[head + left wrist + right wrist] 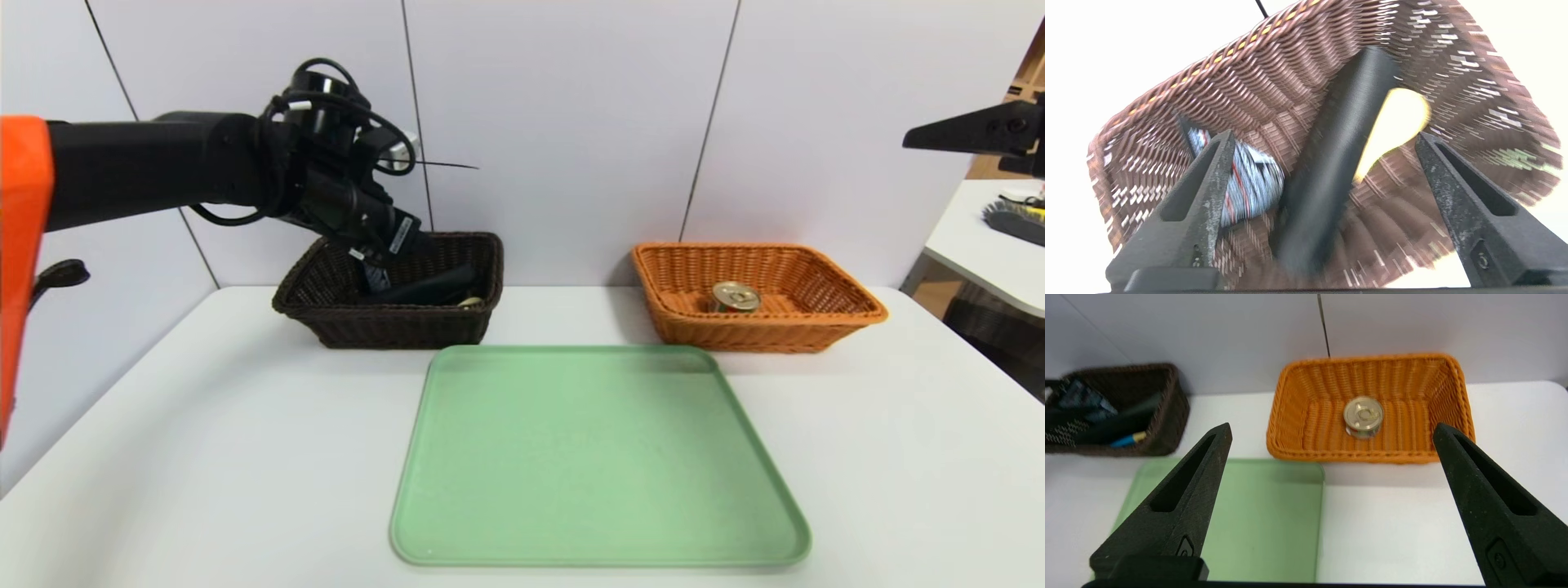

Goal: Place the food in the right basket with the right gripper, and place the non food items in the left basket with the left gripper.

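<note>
My left gripper [377, 273] hangs above the dark brown left basket [392, 327]. In the left wrist view its fingers [1208, 196] stand wide open around nothing. A long black case [1331, 155] lies loose on the basket floor between them. A printed squeeze tube [1253, 179] and the yellow spoon bowl [1396, 118] lie beside the case. The tin can [735, 296] stands upright in the orange right basket [849, 306]. My right gripper [914, 140] hangs high at the far right, open and empty. The right wrist view shows the can [1363, 416] well beyond its fingers.
A bare green tray [600, 457] lies on the white table in front of both baskets. A wall runs close behind the baskets. A second white table [988, 237] with a brush on it stands off to the right.
</note>
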